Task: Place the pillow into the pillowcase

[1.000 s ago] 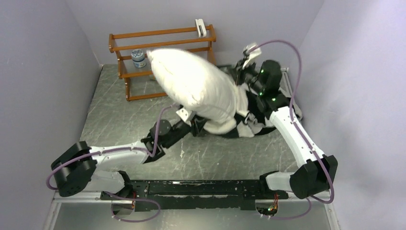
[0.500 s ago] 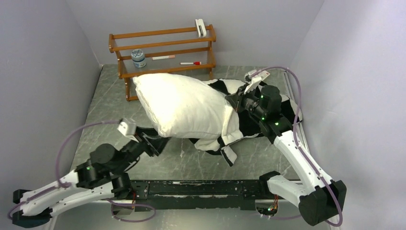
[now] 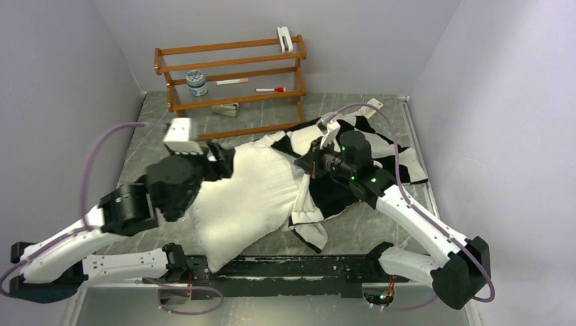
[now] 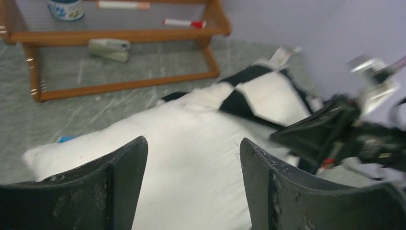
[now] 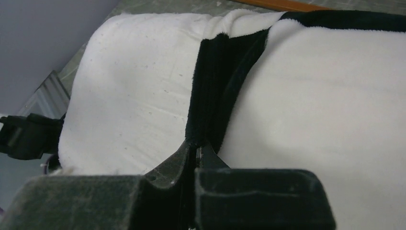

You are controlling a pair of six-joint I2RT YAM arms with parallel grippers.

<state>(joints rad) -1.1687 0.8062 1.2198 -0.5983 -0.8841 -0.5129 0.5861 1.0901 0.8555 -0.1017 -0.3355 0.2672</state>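
black plush sits pinched between the clamped-together jaws of the right gripper [image 5: 196,146], which grips a dark edge of the pillowcase [image 5: 225,72] where it lies against the white pillow [image 5: 134,96]. across the cushion, the left gripper [image 4: 191,143] hangs released, its two dark fingers [image 4: 119,177] spread wide with nothing between them, poised over the pillow's upper face and not seen to touch it. from above, the pillow runs diagonally from the near edge of the table [image 3: 146,146], left of centre, up toward the middle. something small and blue peeks out from behind the pillow in the left wrist view. the pillow's right end meets the checkered cloth, which laps over that end; how deep the pillow sits inside cannot be told. the rest of the pillowcase lies rumpled toward the table's right edge, under the right arm. at the far edge, nearer the far left corner, stands a wooden rack [image 3: 231,64] with a jar [image 3: 196,82] and a red marker [image 3: 270,89] on its shelf.
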